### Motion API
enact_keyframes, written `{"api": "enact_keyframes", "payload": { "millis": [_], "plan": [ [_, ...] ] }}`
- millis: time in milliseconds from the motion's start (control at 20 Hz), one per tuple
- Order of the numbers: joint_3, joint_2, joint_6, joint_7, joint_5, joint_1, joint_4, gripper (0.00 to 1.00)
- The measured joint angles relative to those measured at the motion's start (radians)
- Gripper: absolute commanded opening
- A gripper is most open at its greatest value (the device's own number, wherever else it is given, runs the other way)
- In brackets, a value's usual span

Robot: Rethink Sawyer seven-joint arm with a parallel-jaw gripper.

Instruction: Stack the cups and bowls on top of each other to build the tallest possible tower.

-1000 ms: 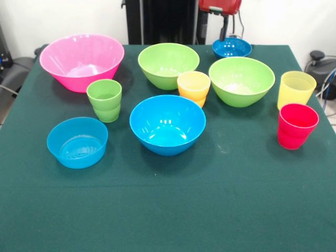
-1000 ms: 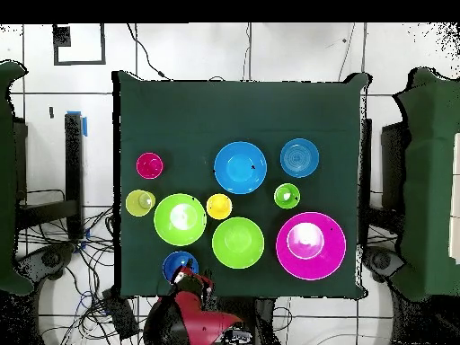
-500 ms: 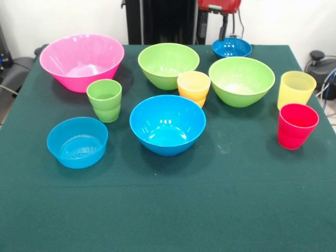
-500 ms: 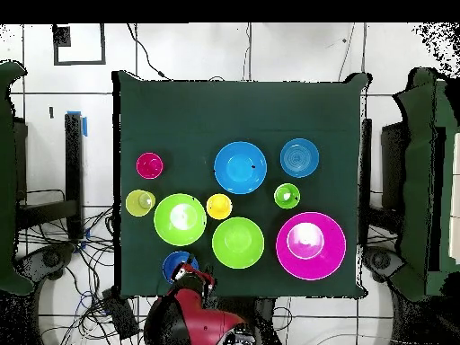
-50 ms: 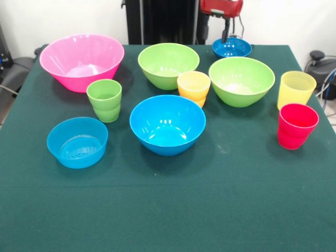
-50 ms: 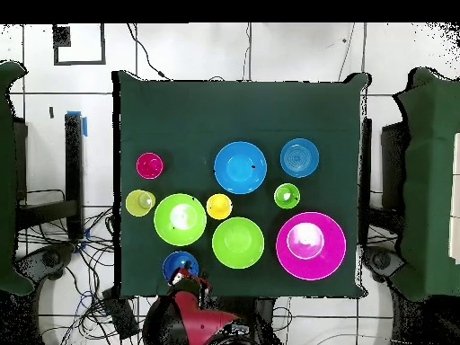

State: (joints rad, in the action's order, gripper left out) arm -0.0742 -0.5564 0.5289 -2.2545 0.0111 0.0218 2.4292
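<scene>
Tool [image 5: 227, 35] above small dark blue bowl [image 5: 231, 48], nothing stacked

The lower third of the front view is bare green table [image 5: 168, 210], open from edge to edge. Above it the pieces crowd together. The orange-yellow cup [image 5: 193, 87] sits wedged between the two lime green bowls [image 5: 168, 64] [image 5: 241, 80], just behind the bright blue bowl [image 5: 167, 124]. The green cup [image 5: 104, 100] stands close under the pink bowl [image 5: 82, 61]. The red cup [image 5: 296, 126] and pale yellow cup [image 5: 296, 89] nearly touch at the right. The light blue bowl [image 5: 77, 142] stands apart, lower left. The arm [image 5: 221, 7] hangs over the small dark blue bowl [image 5: 231, 48] at top.
</scene>
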Motion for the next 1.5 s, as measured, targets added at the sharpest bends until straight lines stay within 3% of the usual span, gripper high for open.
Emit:
{"api": "enact_keyframes", "payload": {
  "millis": [400, 1500],
  "plan": [
    [0.014, 0.045, 0.028, -0.025, -0.020, -0.028, -0.001, 1.00],
    [0.022, 0.140, 0.051, -0.029, -0.017, 0.010, -0.016, 1.00]
  ]
}}
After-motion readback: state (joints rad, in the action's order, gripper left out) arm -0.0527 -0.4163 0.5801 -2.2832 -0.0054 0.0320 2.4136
